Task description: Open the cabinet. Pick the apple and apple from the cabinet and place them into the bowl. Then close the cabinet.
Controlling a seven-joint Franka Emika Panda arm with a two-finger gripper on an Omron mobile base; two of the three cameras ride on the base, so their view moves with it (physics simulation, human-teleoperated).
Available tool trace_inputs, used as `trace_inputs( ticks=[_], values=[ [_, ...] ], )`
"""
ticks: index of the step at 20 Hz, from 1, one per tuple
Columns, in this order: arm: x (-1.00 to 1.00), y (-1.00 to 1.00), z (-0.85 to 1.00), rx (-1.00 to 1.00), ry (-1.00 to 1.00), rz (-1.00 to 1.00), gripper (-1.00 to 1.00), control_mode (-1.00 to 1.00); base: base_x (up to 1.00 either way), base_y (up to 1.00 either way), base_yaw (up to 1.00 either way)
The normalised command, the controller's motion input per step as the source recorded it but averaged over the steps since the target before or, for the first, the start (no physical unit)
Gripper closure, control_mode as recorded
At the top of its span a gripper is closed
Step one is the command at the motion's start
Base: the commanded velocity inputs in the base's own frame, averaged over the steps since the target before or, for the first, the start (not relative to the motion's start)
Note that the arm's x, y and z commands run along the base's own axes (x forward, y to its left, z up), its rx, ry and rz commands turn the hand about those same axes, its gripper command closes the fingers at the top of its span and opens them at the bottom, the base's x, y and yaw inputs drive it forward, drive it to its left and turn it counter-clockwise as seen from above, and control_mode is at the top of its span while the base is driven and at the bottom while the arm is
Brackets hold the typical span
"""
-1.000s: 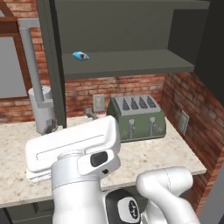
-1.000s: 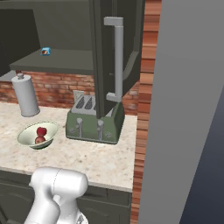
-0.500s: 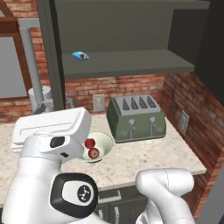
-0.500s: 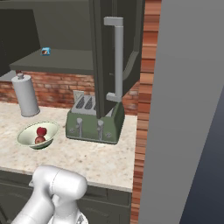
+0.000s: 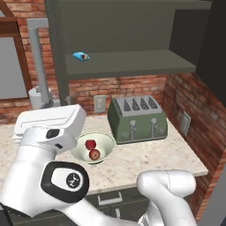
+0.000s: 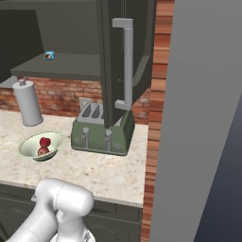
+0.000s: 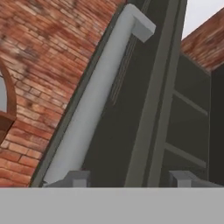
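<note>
The claw [image 7: 131,178] shows in the hand view as two grey fingertips [image 7: 78,178] standing well apart, spread, with nothing between them. Just beyond them runs the long silver bar handle [image 7: 94,96] of a dark grey cabinet door [image 7: 131,131], seen slantwise against red brick.

On the speckled counter [image 5: 132,163] sits the bowl [image 5: 93,147], wide, shallow and pale cream-green with flared sides. Two small round red apples lie inside it, touching: one apple [image 5: 94,154] nearer the front, the other apple [image 5: 90,144] just behind. A green toaster [image 5: 137,119] stands beside the bowl, and a grey canister [image 6: 27,102] stands near the brick wall.

Above, the cabinet [image 5: 132,39] is open, both doors swung wide. Its shelf [image 5: 132,62] holds a small blue packet [image 5: 81,56]. In the right base view the other open door [image 6: 113,61] shows edge-on with its vertical silver handle [image 6: 126,64].
</note>
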Motion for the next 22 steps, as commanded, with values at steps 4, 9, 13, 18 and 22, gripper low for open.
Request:
trace_inputs(
  ticks=[4,9,13,18,22],
  values=[
    [0.91,-0.75,-0.26,0.07,-0.03,0.00,-1.00,-1.00,0.00,0.00,0.00],
    [0.99,-1.00,-0.27,0.14,-0.08,0.05,-1.00,-1.00,0.00,0.00,0.00],
    [1.00,-1.00,-0.27,0.15,-0.06,0.07,-1.00,-1.00,0.00,0.00,0.00],
    [1.00,-1.00,-0.34,0.13,-0.02,0.03,-1.00,-1.00,0.00,0.00,0.00],
    [1.00,-1.00,-0.33,0.10,-0.03,0.04,-1.00,-1.00,0.00,0.00,0.00]
  ],
)
